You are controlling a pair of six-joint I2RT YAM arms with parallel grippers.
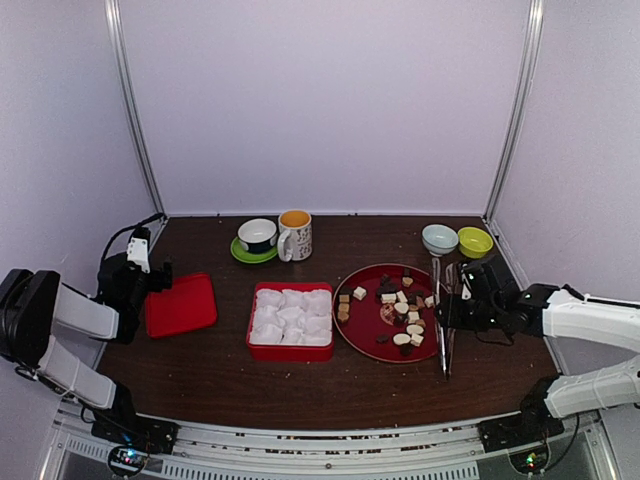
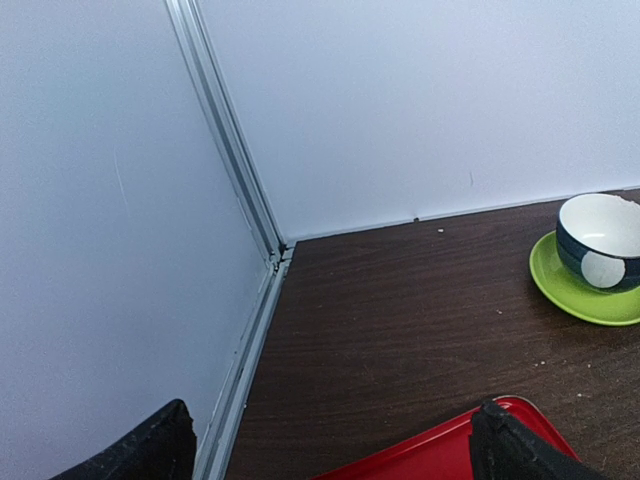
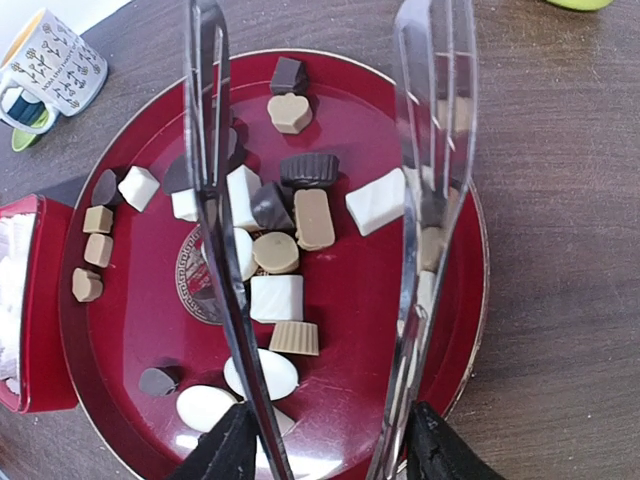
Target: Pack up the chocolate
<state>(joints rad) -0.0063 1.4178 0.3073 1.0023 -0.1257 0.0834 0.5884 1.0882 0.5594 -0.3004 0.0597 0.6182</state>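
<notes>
The chocolate (image 1: pixel 400 310), small dark, tan and cream pieces, lies scattered on a round red plate (image 1: pixel 362 325). My right gripper (image 1: pixel 452 310) is shut on long metal tongs (image 1: pixel 441 335) at the plate's right edge. In the right wrist view the tongs (image 3: pixel 214 200) stand spread above the chocolate (image 3: pixel 275 298), with nothing between their tips. The gripper (image 3: pixel 325 452) presses both tong arms from outside, over the plate (image 3: pixel 360 340). A red box (image 1: pixel 290 352) lined with white paper cups sits mid-table. My left gripper (image 1: pixel 152 272) is open at the far left beside a red lid (image 1: pixel 181 304).
A patterned mug (image 1: pixel 295 235) and a dark cup on a green saucer (image 1: pixel 257 238) stand behind the box. A pale bowl (image 1: pixel 440 238) and a green bowl (image 1: pixel 475 241) sit at the back right. White walls enclose the table; the left wall's rail (image 2: pixel 250 330) runs by my left gripper (image 2: pixel 330 452).
</notes>
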